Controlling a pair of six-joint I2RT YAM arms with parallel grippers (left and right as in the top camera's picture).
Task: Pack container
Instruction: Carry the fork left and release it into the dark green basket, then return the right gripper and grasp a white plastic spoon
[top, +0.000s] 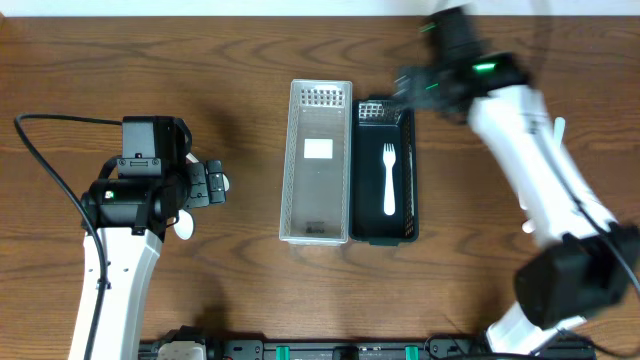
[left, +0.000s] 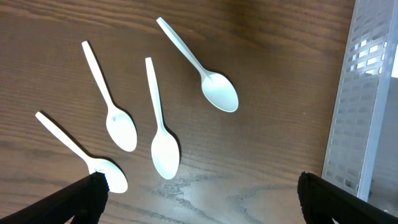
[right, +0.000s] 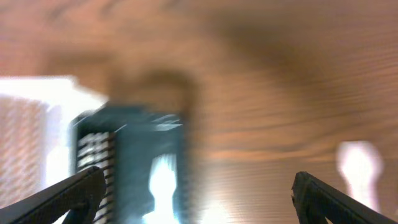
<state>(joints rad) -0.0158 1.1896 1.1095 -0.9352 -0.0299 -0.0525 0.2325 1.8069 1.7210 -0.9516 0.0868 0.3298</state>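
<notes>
The black container (top: 408, 215) sits in the middle of the table (top: 250, 300), and one white fork (top: 390, 180) lies lengthwise in it, tines toward the far end. Right against its left side is the white perforated container (top: 318, 200), which looks to have no cutlery in it. So I'd say the packing has only just begun: one piece is in and the rest is not.

Over to the left, four white spoons (left: 163, 149) lie loose on the wood, near the white container but outside it. The left gripper (left: 202, 193) hangs above them with its fingers spread wide and nothing between them.

The right gripper (right: 199, 190) is over the far end of the black container, smeared with motion, fingers apart and empty. A pale blurred shape (right: 354, 165) lies on the table beyond it; I can't tell what it is.
</notes>
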